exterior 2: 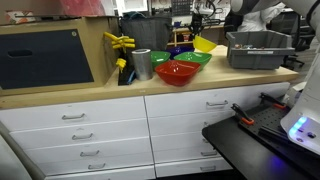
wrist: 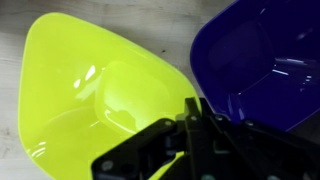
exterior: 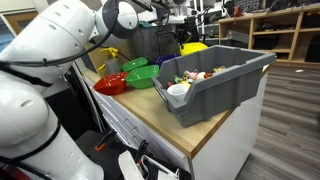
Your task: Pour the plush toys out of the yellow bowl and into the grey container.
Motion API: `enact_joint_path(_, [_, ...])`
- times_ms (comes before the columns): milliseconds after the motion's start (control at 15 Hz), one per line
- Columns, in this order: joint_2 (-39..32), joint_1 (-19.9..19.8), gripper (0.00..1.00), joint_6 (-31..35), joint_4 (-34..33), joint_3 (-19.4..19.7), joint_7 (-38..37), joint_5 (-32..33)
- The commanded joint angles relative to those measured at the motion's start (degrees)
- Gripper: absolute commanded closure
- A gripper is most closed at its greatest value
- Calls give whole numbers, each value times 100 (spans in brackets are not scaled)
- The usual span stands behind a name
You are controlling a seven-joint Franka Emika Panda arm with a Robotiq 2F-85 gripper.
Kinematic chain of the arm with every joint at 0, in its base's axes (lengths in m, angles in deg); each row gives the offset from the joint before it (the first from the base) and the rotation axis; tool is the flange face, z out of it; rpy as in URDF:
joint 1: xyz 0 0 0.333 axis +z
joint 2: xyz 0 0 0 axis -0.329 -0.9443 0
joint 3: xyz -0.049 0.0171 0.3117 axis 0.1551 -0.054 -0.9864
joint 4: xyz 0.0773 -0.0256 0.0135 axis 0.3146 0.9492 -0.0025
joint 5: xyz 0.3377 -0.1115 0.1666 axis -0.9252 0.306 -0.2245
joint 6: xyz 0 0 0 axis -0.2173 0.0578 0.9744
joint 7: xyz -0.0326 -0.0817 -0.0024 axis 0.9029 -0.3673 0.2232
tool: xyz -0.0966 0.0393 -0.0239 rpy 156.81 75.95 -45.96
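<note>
Wrist view shows you the yellow bowl (wrist: pixel 90 90) at left; your hand (wrist: pixel 193 113) pinches its rim, with a blue bowl (wrist: pixel 265 60) at right. In an exterior view, the plush toys (exterior: pixel 195 76) lie inside the grey container (exterior: pixel 235 85) on the desk (exterior: pixel 150 115).

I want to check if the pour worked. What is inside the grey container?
In an exterior view, the container holds small plush toys and a white cup near its lower side. Its walls cover the bottom and whatever lies under the toys.

Yellow bowl (wrist: pixel 90 90), rim nipped in black tool (wrist: pixel 200 113) at btm, blue bowl (wrist: pixel 262 60) just beside, rt
</note>
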Motion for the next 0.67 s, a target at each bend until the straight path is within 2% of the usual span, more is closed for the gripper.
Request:
enact_joint_path(0, [51, 145, 99, -119, 152, 52, 193, 155])
enact_joint_path(67, [44, 177, 99, -135, 180, 51, 202, 176])
enact_joint_path(133, [49, 212, 74, -183, 208, 56, 245, 215])
enact_joint_path(267, [77, 270, 63, -276, 244, 43, 297, 256])
enact_joint_path(600, [149, 352, 25, -430, 197, 20, 386, 237])
